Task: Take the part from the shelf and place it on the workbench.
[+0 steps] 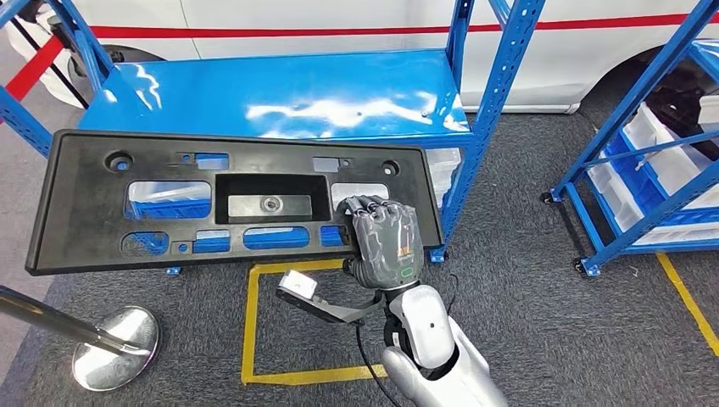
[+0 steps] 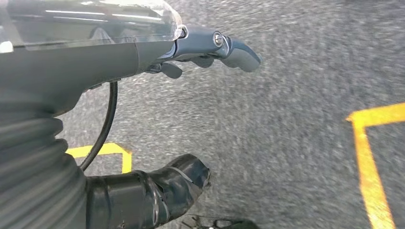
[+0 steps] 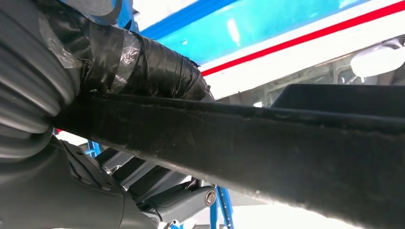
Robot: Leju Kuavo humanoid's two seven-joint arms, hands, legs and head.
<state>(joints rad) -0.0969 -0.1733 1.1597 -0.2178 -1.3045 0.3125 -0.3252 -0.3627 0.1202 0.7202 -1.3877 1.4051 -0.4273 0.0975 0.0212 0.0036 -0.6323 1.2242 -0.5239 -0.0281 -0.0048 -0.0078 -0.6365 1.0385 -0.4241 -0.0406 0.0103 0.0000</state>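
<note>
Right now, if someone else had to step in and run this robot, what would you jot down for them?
Right robot hand: grips the black panel part at its lower right edge, carrying it alone in front of the blue shelf; the part tilts a little.
Left robot hand: holds nothing, hangs over the grey carpet.
Done: the part is lifted off the shelf.
Left: carry it to the workbench, which I cannot see here, and set it down. The one-sided grip may let the long part swing, so go gently.

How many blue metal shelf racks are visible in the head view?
2. One blue metal shelf rack stands directly ahead, behind the black plastic panel held by the right hand; another is at right. Others may lie outside view.
</note>
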